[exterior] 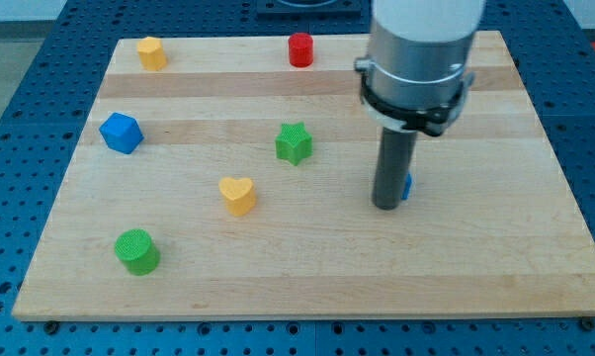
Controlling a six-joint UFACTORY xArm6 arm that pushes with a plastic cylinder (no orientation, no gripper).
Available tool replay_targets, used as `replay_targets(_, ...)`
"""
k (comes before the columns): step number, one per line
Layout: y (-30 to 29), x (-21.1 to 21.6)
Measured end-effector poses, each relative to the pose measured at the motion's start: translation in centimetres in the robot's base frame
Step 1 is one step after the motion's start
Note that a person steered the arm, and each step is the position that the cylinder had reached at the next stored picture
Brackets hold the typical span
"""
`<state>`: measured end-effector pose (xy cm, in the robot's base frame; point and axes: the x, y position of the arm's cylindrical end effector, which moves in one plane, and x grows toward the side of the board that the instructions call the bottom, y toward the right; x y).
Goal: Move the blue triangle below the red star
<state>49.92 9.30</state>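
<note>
My tip [387, 205], the lower end of the straight dark rod, rests on the pale wooden desk [495, 267] right of centre in the view. Just beside it, on the view's right, a sliver of the small blue triangle block [407, 187] peeks out; the rod covers most of it, and they look to be touching, though I cannot tell for certain. There is no gripper on this arm, so nothing opens, closes or holds: the rod only pushes.

No red star shows here. The only red piece in sight is a small red cylinder block [300, 49] near the view's top edge, well apart from the blue triangle. It may be that the star is hidden behind the arm.

The blue triangle looks like a light, stiff plastic piece that should slide easily on the smooth wood. It is likely to twist if pushed off-centre, so I judge the best contact is square against a flat face, in line with its middle.

Elsewhere sit a green star block [294, 143], a yellow heart block [238, 195], a green cylinder block [137, 251], a blue cube block [121, 133] and a yellow block [151, 52].
</note>
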Motion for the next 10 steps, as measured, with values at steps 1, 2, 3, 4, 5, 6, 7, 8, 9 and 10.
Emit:
replay_targets(1, 1.4, -0.4)
replay_targets(2, 1.5, -1.4)
replay_targets(3, 1.3, -2.6)
replay_targets(4, 1.1, -3.9)
replay_targets(5, 0.6, -5.2)
replay_targets(6, -0.5, -6.4)
replay_targets(7, -1.9, -7.6)
replay_targets(8, -2.6, -8.8)
replay_targets(9, -1.6, -9.5)
replay_targets(10, 0.4, -9.5)
